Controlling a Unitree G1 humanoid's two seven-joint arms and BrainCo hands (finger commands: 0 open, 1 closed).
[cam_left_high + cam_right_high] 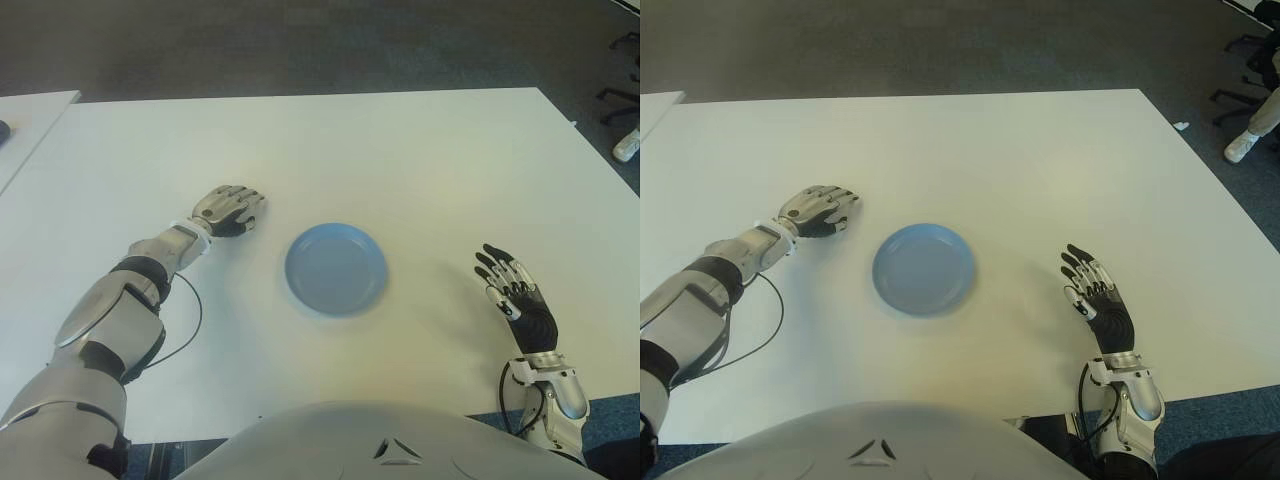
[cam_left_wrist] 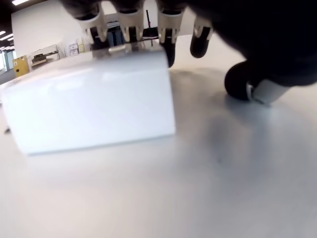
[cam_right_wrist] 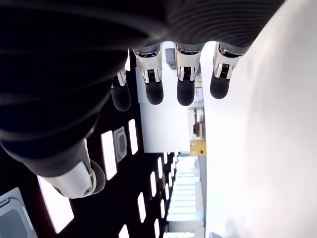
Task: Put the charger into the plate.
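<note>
The right hand (image 1: 515, 295) shows nearest, close to the table's front edge and right of the plate (image 1: 335, 268), fingers spread and holding nothing; its wrist view confirms the straight fingers (image 3: 185, 84) with only room and ceiling lights beyond them. The blue plate sits at mid-table (image 1: 420, 160) with nothing in it. Just left of it and a little farther back, the left hand (image 1: 228, 210) is palm down on the table, fingers extended. In the eye views the hand hides what is under it. Only the left wrist view shows the charger (image 2: 94, 99), a white block on the table, with the fingertips (image 2: 130, 25) at its far top edge. No writing or brand can be read on it.
</note>
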